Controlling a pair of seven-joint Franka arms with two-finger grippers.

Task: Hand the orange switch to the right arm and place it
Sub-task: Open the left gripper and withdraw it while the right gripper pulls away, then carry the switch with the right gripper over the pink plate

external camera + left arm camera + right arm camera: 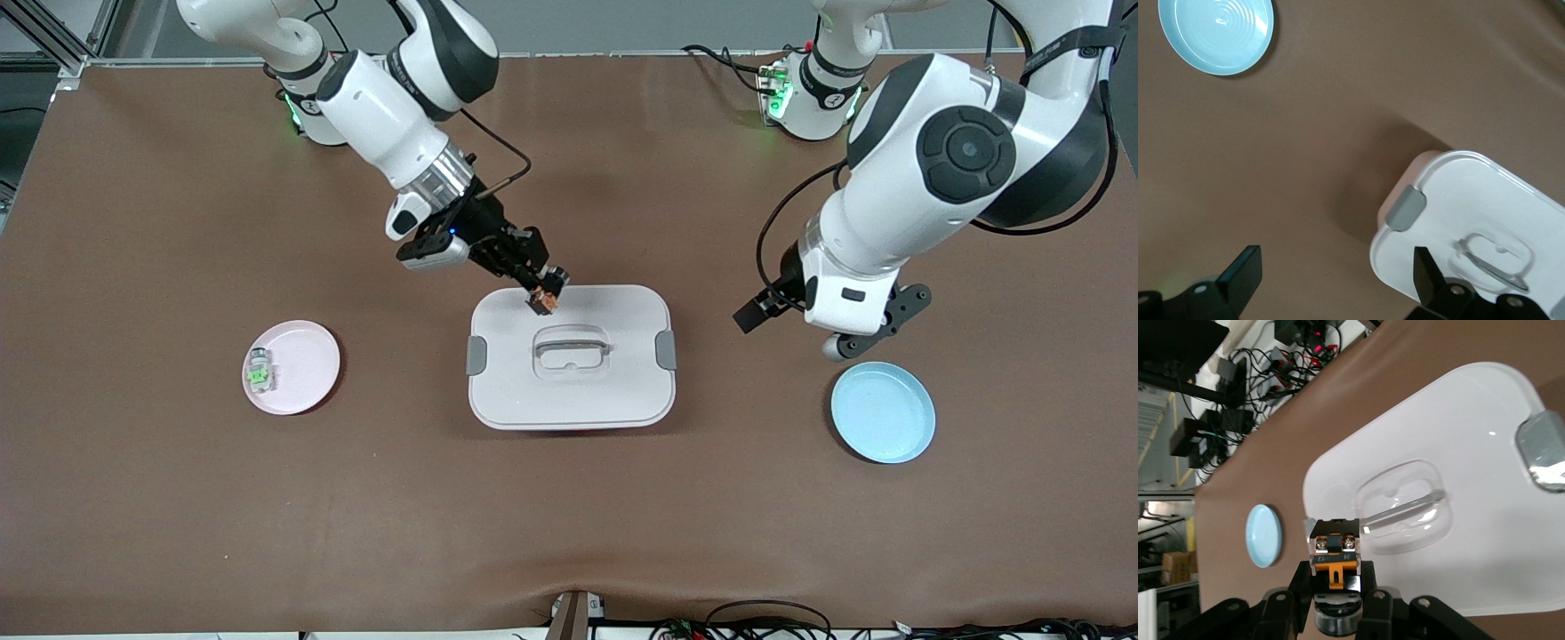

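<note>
The orange switch, a small black block with an orange middle, is pinched in my right gripper, which is shut on it. It hangs well above the back edge of the white box lid. In the right wrist view the orange switch sits between the black fingers of the right gripper, with the lid below it. My left gripper hovers open and empty over bare table between the box and the blue plate. In the left wrist view nothing lies inside the left gripper.
The white box has grey side clips and a recessed handle. A pink plate at the right arm's end carries a pale block with a green middle. The blue plate is bare. Cables run along the table's front edge.
</note>
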